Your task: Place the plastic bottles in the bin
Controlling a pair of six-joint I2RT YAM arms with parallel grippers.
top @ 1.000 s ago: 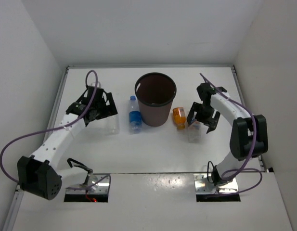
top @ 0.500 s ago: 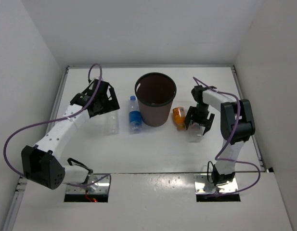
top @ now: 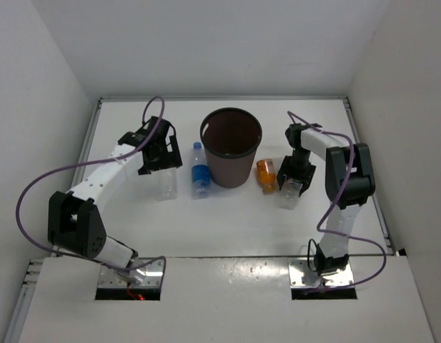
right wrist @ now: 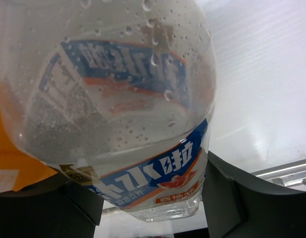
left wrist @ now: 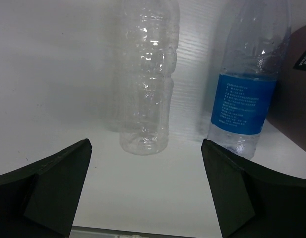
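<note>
Top view, bin: we see the dark brown bin (top: 231, 168) upright toward the far edge of the table (top: 227, 225), midway between its side edges.
Top view, bottles: the blue-labelled bottle (top: 199, 171) is just left of the bin and the plain clear bottle (top: 166, 184) further left. The orange bottle (top: 265, 174) is just right of the bin, with the white-labelled bottle (top: 287, 196) beside it.
Top view, arms: the left gripper (top: 160, 156) hangs by the plain clear bottle, and the right gripper (top: 291, 180) is on the white-labelled bottle.
Left wrist, pincer: we find the left fingers (left wrist: 58, 188) spread wide, holding nothing. Both left-hand bottles stand ahead.
Right wrist, pincer: the right fingers (right wrist: 232, 198) clamp the white-labelled bottle.
</note>
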